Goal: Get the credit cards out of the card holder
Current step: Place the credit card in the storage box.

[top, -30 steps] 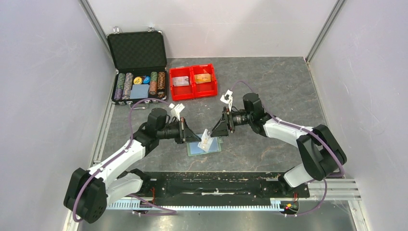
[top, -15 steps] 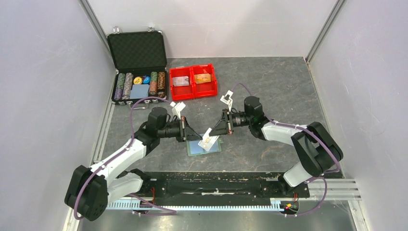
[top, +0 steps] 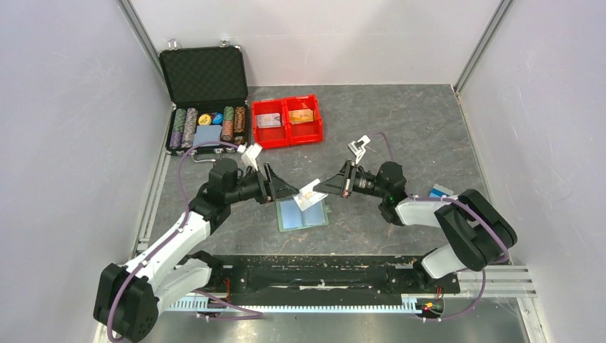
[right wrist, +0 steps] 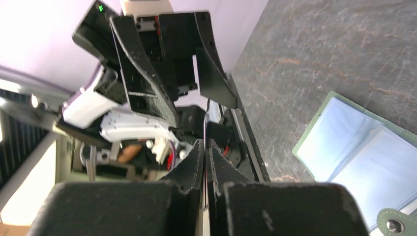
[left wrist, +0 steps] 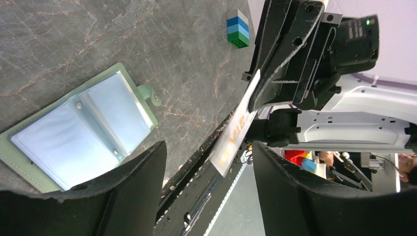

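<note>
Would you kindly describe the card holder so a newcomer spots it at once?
On the grey table, look near the front edge, between the left arm and right arm: the card holder lies open. Unlike the red bin and black chip case farther back, it is grey-green with pale blue pockets.

Black poker-chip case: lid up, far beyond the left gripper and to its left. Chip stacks in rows inside.
Red two-compartment bin: just right of the case, well beyond that gripper.
Small blue-and-green block stack: on the grey stone-look tabletop, well right of the right gripper.
</note>
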`<state>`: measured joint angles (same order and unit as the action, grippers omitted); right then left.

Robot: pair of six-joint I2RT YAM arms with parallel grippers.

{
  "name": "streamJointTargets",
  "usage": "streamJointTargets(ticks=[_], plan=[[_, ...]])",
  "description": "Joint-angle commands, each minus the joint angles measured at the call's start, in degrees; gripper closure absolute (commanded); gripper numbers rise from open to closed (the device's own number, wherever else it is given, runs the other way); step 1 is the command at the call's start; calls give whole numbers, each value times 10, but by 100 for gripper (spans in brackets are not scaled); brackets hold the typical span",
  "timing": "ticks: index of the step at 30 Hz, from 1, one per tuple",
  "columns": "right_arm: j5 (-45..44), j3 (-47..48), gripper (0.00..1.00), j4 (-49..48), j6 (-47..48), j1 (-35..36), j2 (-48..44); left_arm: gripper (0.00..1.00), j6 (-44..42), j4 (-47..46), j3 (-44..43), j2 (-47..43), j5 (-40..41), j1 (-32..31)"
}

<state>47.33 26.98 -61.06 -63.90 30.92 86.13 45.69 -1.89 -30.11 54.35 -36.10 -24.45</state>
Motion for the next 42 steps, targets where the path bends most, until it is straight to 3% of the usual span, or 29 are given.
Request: streamJointTargets(ticks=[1, 9, 16, 23, 32, 39, 42], plan=[[-158, -52, 100, -120, -105, 4, -35, 28, 42, -64, -3, 2, -2, 2], [-310, -89, 100, -121, -141, 33, -62, 26, 139, -238, 48, 42, -7, -12], [-400, -116, 100, -117, -159, 53, -83, 37, 189, -316, 57, 73, 5, -36], [-416, -119, 100, -125, -158, 58, -79, 53, 225, -361, 72, 91, 28, -45], [-415, -126, 100, -140, -170, 63, -70, 44, 245, -381, 77, 107, 65, -51], [-416, -138, 100, -160, -179, 66, -59, 71, 294, -441, 89, 136, 76, -51], [-419, -142, 100, -159, -180, 66, -57, 77, 303, -453, 90, 146, 71, -51]])
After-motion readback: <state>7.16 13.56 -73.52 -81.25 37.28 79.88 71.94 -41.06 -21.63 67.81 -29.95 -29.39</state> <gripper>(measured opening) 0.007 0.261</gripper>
